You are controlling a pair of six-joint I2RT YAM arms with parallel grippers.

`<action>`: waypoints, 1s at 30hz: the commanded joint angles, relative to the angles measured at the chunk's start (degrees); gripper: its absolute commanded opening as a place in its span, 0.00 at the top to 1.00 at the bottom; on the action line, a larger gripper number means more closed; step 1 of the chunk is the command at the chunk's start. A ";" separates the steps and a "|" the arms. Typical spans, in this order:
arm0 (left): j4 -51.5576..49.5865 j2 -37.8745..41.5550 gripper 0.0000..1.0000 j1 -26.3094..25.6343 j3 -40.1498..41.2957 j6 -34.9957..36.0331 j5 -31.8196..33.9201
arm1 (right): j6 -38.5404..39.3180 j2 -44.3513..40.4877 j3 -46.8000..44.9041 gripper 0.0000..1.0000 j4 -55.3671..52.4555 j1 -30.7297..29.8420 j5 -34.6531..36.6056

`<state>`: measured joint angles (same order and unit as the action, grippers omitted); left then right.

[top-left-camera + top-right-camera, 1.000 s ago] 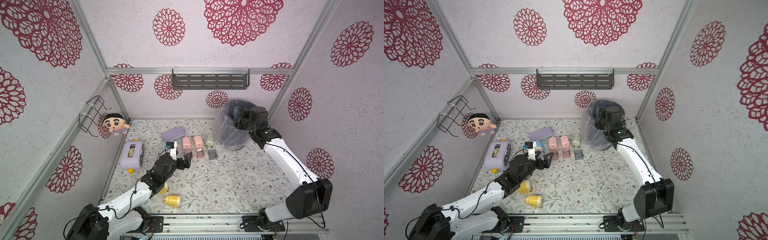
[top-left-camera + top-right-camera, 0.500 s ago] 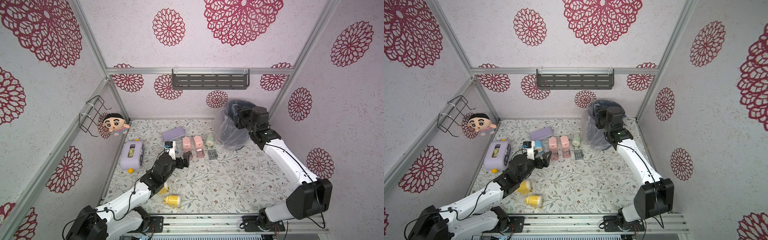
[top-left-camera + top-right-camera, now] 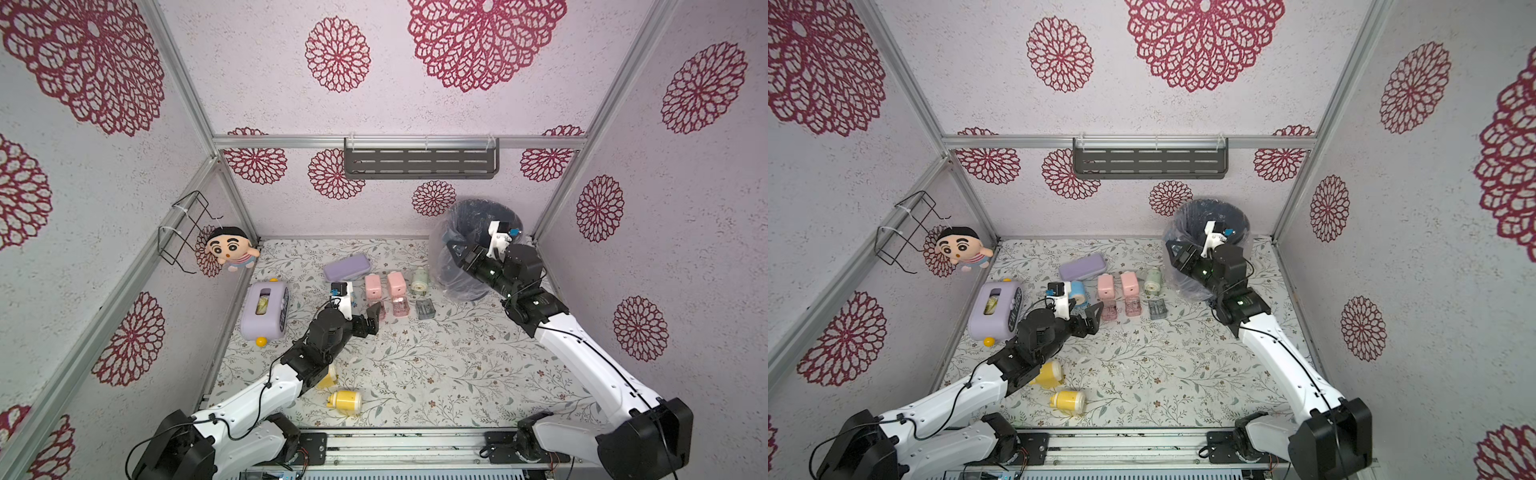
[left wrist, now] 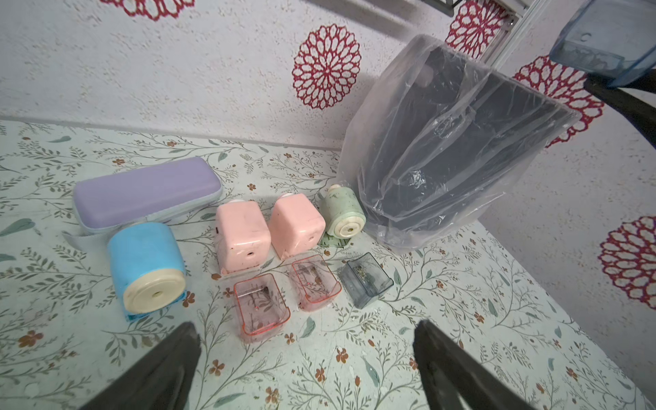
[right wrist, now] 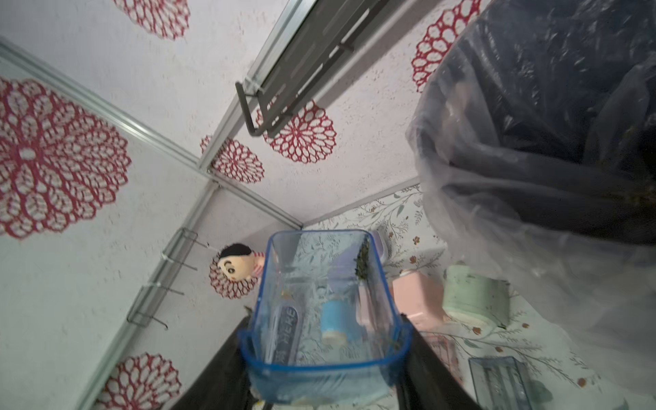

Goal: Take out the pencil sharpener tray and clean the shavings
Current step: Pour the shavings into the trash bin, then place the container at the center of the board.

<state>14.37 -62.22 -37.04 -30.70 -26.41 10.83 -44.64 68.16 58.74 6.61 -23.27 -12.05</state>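
- Over the last second the right gripper [image 5: 323, 317] has drawn back from above the bin's mouth to the bin's 8 o'clock rim. The left arm and the things on the table lie as they did.
- The right gripper's jaws are clasped on the blue tray [image 5: 319, 309], one against each long wall, well above the table. Whether it hangs over the mouth or just outside the rim, I cannot tell.
- The shavings [image 5: 362, 264] cling as a dark streak along one inner wall of that tray.
- The table [image 3: 436, 365] has a leaf-printed cover; taking the back wall as 12 o'clock, the bin [image 3: 457, 286], lined with a clear bag, stands at 1 o'clock.
- At 12 o'clock stands a row: the blue sharpener [image 4: 145, 262], one pink sharpener [image 4: 241, 234], another pink sharpener [image 4: 296, 227] and a green sharpener [image 4: 342, 213], with a purple case [image 4: 145, 191] behind.
- Just in front of the row lie one pink tray [image 4: 261, 305], another pink tray [image 4: 314, 280] and a grey tray [image 4: 365, 278].
- A purple box [image 3: 266, 309] sits at 9 o'clock.
- The walls are pale with red flower prints. A grey shelf [image 3: 419, 162] hangs on the back wall, and a wire rack [image 3: 183, 232] and a plush doll [image 3: 228, 249] hang at 10 o'clock.
- The left arm reaches from 7 o'clock towards 12. The left gripper [image 4: 305, 324] is well above the table, its jaws spread wide and empty, facing the pink trays.
- The right arm stretches from 5 o'clock up to 1 o'clock, with its wrist bent back towards 9 o'clock.
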 commanded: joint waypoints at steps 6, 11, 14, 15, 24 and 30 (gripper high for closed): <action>3.42 -5.72 0.03 -0.54 -2.86 -0.33 -7.91 | 14.80 -6.22 -16.09 0.63 8.45 -6.48 3.80; 3.78 -7.22 0.03 0.04 -3.50 -1.26 -8.17 | 15.26 -5.08 -21.47 0.64 11.65 -10.33 6.42; 3.78 -6.38 0.03 2.28 -2.93 -2.78 -8.36 | 15.21 -3.01 -22.77 0.64 13.33 -13.82 9.38; 3.54 -5.86 0.03 3.46 -2.58 -3.48 -8.30 | 15.22 -1.76 -22.66 0.64 13.59 -15.58 10.70; -8.22 4.94 0.03 16.33 0.51 -9.97 2.96 | 15.57 14.70 -13.74 0.65 14.13 -28.82 21.38; -11.21 9.91 0.03 26.03 3.74 -15.83 0.80 | 16.81 29.19 -0.64 0.65 9.10 -35.95 28.41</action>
<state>6.52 -52.99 -13.34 -28.42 -38.50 11.73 -29.80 94.19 53.19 17.26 -57.01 10.55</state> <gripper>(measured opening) 0.975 0.578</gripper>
